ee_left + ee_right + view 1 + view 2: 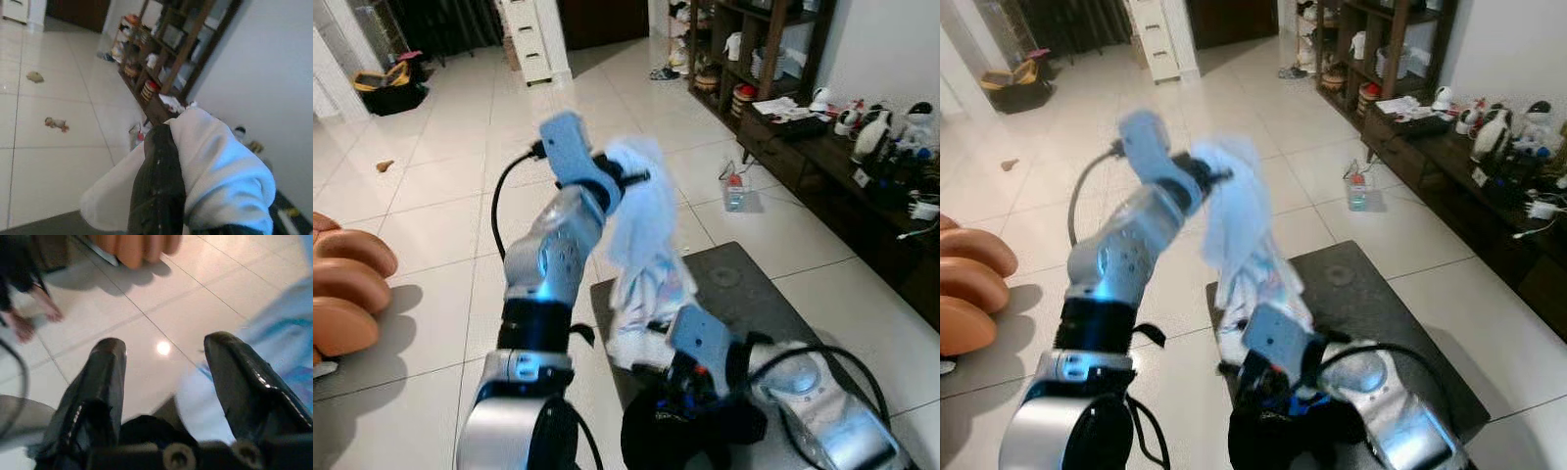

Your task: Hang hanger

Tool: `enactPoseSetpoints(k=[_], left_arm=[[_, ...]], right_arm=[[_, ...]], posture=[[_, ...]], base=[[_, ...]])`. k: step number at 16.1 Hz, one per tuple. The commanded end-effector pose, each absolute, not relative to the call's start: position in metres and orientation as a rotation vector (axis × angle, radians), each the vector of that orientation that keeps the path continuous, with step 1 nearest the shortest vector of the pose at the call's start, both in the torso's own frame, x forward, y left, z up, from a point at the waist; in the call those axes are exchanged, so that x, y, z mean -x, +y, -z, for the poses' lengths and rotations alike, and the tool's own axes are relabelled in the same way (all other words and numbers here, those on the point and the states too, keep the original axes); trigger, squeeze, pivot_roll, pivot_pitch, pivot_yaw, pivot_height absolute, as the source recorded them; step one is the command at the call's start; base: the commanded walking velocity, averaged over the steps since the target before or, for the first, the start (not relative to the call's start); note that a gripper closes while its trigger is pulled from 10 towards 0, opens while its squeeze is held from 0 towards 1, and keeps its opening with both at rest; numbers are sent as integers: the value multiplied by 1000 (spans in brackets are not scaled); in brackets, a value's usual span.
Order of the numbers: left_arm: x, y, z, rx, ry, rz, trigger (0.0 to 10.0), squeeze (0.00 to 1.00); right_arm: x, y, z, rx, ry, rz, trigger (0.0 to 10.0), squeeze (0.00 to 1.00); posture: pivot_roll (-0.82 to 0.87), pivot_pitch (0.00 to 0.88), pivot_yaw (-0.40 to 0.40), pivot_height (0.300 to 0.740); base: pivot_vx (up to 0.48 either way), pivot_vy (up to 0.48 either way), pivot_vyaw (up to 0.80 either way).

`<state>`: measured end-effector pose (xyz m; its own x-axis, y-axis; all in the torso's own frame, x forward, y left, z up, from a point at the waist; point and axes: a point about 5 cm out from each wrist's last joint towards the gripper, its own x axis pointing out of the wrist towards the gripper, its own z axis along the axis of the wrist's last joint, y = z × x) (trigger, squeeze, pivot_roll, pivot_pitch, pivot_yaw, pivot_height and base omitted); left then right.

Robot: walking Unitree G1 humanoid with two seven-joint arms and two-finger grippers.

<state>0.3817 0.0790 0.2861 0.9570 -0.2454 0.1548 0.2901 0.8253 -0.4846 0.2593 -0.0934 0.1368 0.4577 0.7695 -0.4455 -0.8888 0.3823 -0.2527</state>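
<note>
A white garment [644, 227] with a faint coloured print hangs from my raised left gripper [634, 177], which is shut on its bunched top; the black finger [157, 186] presses into the white cloth [220, 169]. The garment's lower end hangs above a dark grey low table [754, 294]. My right gripper [166, 377] is held well above the table, beside the garment's lower part, open with nothing between its fingers [105, 382]. Its blue-grey wrist [700, 338] sits above a black bundle [680, 431].
An orange cushioned seat [342, 284] lies at the left. A dark wooden cabinet and shelves [822, 147] line the right wall, with a bottle [734, 194] on the floor before them. A person's bare feet [29, 313] stand on the tiles near the seat.
</note>
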Motion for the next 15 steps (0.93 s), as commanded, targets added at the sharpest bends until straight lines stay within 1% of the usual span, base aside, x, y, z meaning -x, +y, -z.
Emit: enactPoseSetpoints(k=[1,2,3,4,5,6,7,8,9,11,13,14,15], left_arm=[[-384,75,-295,572,-108,288,0,0],[-385,74,-295,577,-107,285,0,0],[-386,70,-296,602,-109,279,0,0],[-387,68,-294,635,-99,281,0,0],[-386,63,-293,660,-93,294,0,0],[-384,60,-292,665,-91,313,0,0],[-382,56,-292,647,-90,353,0,0],[-379,52,-291,629,-92,404,0,0],[-376,50,-290,635,-89,443,0,0],[-376,47,-291,680,-68,475,0,0],[-373,40,-296,703,-72,515,0,0],[-372,38,-297,712,-74,527,0,0],[-370,36,-298,721,-70,542,0,0]], right_arm=[[-257,-93,-121,498,341,-1053,10000,0],[-260,-94,-118,487,353,-1025,10000,0],[-282,-101,-114,475,372,-788,10000,0],[-295,-106,-113,406,401,-624,10000,0],[-304,-107,-112,305,415,-484,10000,0],[-306,-105,-109,239,420,-441,10000,0],[-306,-105,-103,225,429,-429,10000,0],[-307,-110,-88,215,464,-377,10000,0],[-305,-118,-65,213,543,-332,10000,0],[-291,-113,-27,186,688,-443,10000,0],[-284,-110,-13,227,754,-541,10000,0],[-284,-110,-11,229,757,-562,10000,0],[-293,-113,-14,206,729,-476,10000,0]], posture=[[-14,33,102,740],[-16,34,101,740],[-25,34,100,740],[-29,35,99,740],[-32,36,97,740],[-30,36,97,740],[-30,36,97,740],[-22,38,100,740],[-20,39,102,740],[-21,37,103,740],[-21,35,107,740],[-21,35,108,740],[-17,35,108,740]], base=[[0,0,0],[0,0,0],[0,0,0],[0,0,0],[0,0,0],[0,0,0],[0,0,0],[0,0,0],[0,0,0],[0,0,0],[0,0,0],[0,0,0],[0,0,0]])
